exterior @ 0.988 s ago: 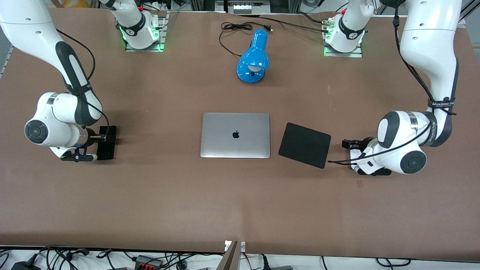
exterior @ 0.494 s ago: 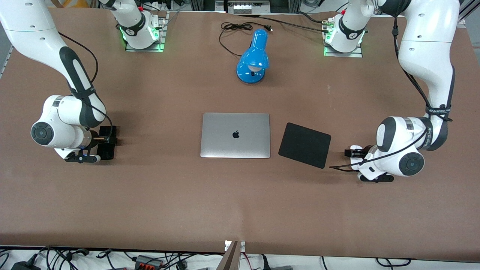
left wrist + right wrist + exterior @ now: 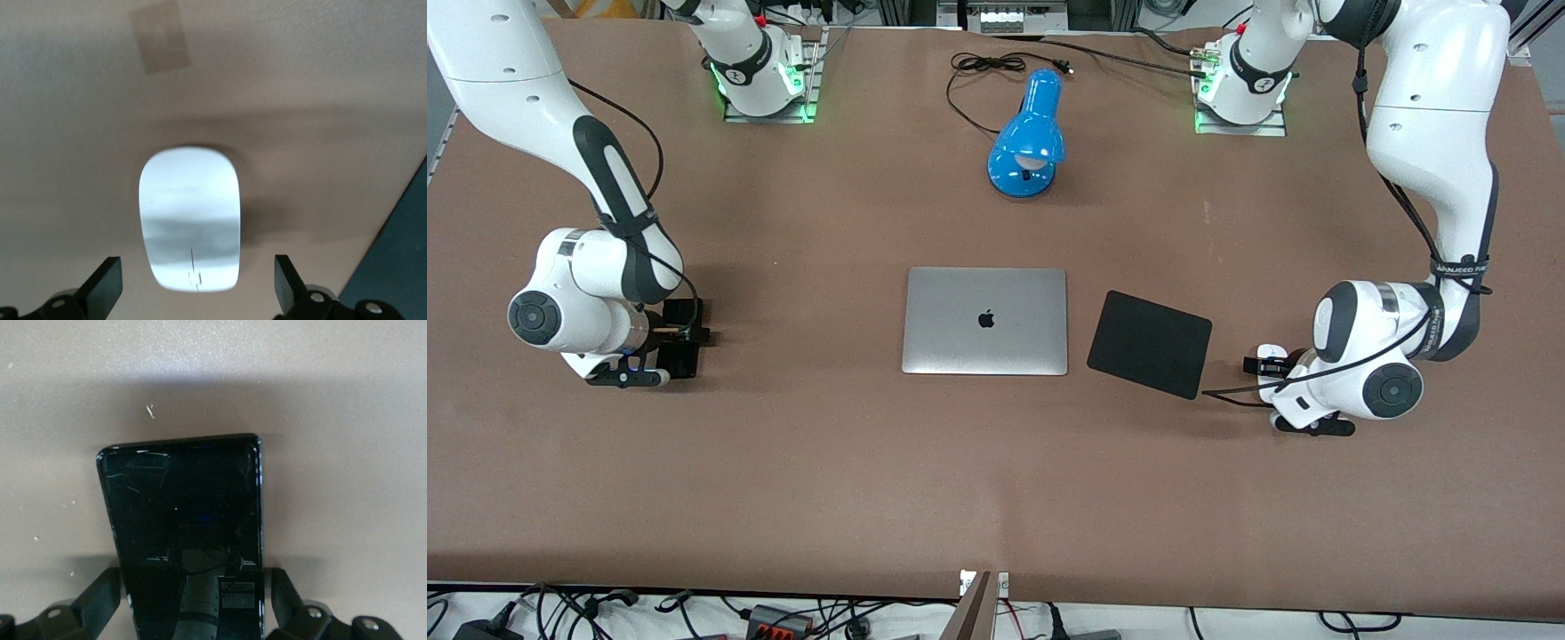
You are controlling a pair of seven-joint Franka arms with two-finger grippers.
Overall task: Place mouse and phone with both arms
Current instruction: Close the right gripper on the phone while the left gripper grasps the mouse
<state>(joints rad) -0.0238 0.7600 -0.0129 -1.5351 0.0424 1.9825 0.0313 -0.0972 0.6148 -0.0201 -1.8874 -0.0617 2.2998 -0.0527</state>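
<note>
Both my arms have sunk lower: left gripper (image 3: 193, 283) spread around the small white oval mouse (image 3: 190, 218), right gripper (image 3: 193, 600) spread astride the slim black phone (image 3: 187, 527).

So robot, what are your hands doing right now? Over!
Left hand open, straddling the mouse beside the mouse pad. Right hand open around the phone. Nothing in the way.

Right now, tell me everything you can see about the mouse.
The mouse is a small white oval with a smooth, glossy shell and a thin grey line at one end. It lies flat on the brown table at the left arm's end, beside the black mouse pad but apart from it. The left pincer straddles it, fingers open, not touching.
</note>
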